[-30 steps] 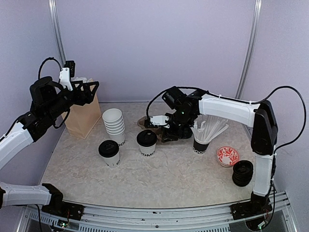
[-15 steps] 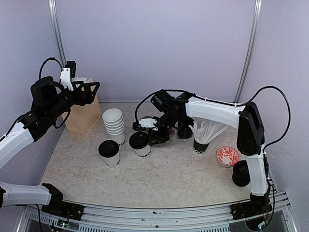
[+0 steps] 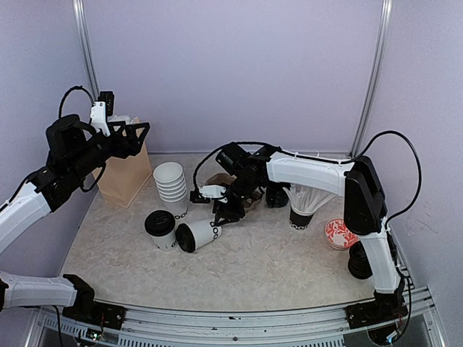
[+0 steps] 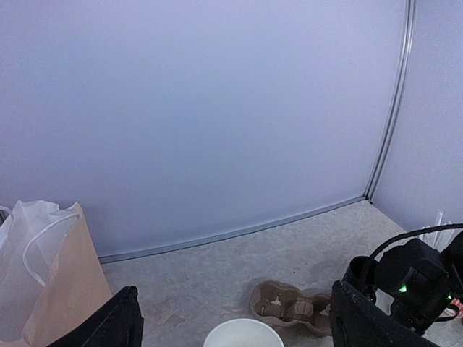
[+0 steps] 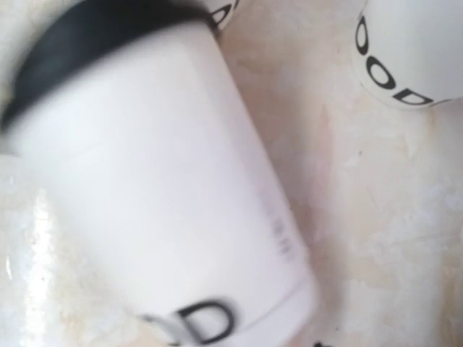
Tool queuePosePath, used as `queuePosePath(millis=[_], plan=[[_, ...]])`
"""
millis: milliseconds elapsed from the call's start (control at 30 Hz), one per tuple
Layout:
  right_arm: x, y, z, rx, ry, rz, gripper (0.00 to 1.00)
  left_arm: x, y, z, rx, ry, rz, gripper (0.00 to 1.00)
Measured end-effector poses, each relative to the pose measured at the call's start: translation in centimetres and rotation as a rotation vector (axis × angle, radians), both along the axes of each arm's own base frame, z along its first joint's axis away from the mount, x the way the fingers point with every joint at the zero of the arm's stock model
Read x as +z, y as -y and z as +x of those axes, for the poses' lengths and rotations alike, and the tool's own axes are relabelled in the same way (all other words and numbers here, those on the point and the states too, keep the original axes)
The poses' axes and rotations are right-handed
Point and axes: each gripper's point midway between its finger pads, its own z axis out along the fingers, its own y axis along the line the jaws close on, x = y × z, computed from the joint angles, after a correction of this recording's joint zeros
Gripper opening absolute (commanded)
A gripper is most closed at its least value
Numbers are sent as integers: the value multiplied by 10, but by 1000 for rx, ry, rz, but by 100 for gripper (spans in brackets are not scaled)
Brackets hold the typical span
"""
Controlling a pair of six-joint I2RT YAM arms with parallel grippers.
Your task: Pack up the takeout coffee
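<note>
Coffee cup (image 3: 197, 235) down!
White, black-lidded, it lies sideways mid-table (image 3: 275, 264); right gripper (image 3: 221, 211) beside it, grip unclear; left gripper (image 3: 141, 137) jaws apart.

tipped cup (image 3: 205, 231): matt white paper | lid (image 3: 183, 238): black plastic | bag (image 3: 124, 177): brown paper

Overhead wide; right wrist close above tipped cup (image 5: 166, 195).

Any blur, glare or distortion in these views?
Right wrist: the tipped white paper cup with round black lid fills the frame, smeared and soft. Top external: sharp, even light, faint shadows. Left wrist: sharp, but the wall's base seam bows from the wide lens.
</note>
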Motion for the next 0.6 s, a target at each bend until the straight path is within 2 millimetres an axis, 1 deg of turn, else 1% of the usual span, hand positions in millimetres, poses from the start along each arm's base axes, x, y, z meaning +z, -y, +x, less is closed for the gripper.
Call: queuePosePath(millis=[100, 167, 267, 367, 433, 500, 600], plan=[[0, -2, 0, 2, -3, 10, 54, 0, 0, 0, -1, 0, 0, 87], [0, -3, -1, 6, -8, 15, 60, 0, -1, 0, 0, 0, 0, 87], [-2, -4, -5, 27, -19, 26, 73, 0, -1, 0, 0, 0, 0, 87], [-10, 1, -15, 71, -19, 22, 81, 0, 0, 0, -6, 0, 0, 88], [-18, 8, -26, 113, -16, 4, 83, 0, 1, -1, -13, 0, 0, 88], [-23, 10, -38, 158, -4, -14, 84, 0, 1, -1, -16, 0, 0, 88], [-25, 2, -52, 220, 35, -22, 85, 0, 0, 0, -15, 0, -1, 88]])
